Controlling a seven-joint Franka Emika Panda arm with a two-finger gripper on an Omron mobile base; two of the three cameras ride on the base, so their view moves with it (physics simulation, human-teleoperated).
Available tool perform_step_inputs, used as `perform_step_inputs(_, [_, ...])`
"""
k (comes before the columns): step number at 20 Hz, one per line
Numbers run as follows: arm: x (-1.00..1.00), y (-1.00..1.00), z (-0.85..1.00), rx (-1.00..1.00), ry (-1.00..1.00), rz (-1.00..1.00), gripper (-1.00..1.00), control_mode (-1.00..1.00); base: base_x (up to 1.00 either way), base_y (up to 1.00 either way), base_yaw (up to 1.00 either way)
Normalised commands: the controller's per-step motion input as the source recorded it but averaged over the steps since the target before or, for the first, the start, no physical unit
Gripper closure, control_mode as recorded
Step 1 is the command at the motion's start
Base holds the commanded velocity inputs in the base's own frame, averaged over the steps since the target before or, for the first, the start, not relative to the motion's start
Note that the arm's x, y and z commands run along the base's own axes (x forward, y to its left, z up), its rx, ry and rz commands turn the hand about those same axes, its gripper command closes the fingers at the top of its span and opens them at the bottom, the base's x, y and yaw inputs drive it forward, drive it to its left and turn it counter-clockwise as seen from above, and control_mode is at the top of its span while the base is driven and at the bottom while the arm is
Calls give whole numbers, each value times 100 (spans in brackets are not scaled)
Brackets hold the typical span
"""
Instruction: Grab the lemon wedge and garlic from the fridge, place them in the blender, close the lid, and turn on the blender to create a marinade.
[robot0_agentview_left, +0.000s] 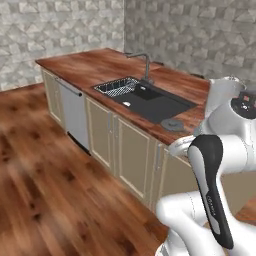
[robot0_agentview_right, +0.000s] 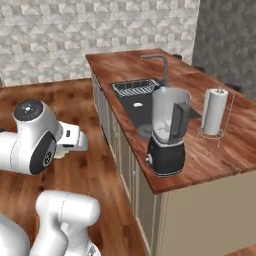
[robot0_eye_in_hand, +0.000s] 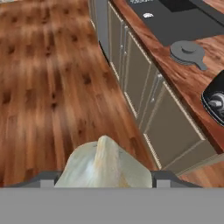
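Pale whitish rounded garlic clamped between gripper fingertips; clear grey-tinted blender lying ahead, rightward, on counter.

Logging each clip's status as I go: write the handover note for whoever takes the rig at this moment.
End effector: shut on the garlic, held out over the wood floor beside the counter.
Blender: on the counter edge near the sink, jar open; contents cannot be told.
Lid: lying flat on the counter between sink and blender.
Done: garlic picked up.
Left: drop garlic into the jar, confirm the lemon wedge, fit the lid, turn the knob.
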Motion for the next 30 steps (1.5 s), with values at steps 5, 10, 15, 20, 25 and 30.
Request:
perform_step_inputs(5, [0, 0, 0, 0, 0, 0, 100, 100, 7, 44, -51])
perform_step_inputs(10, [0, 0, 0, 0, 0, 0, 100, 100, 9, 53, -48])
perform_step_inputs(15, [0, 0, 0, 0, 0, 0, 100, 100, 17, 67, -42])
perform_step_inputs(20, [0, 0, 0, 0, 0, 0, 100, 100, 31, 52, -36])
perform_step_inputs(25, [0, 0, 0, 0, 0, 0, 100, 100, 30, 19, -33])
perform_step_inputs(30, [0, 0, 0, 0, 0, 0, 100, 100, 22, 7, -35])
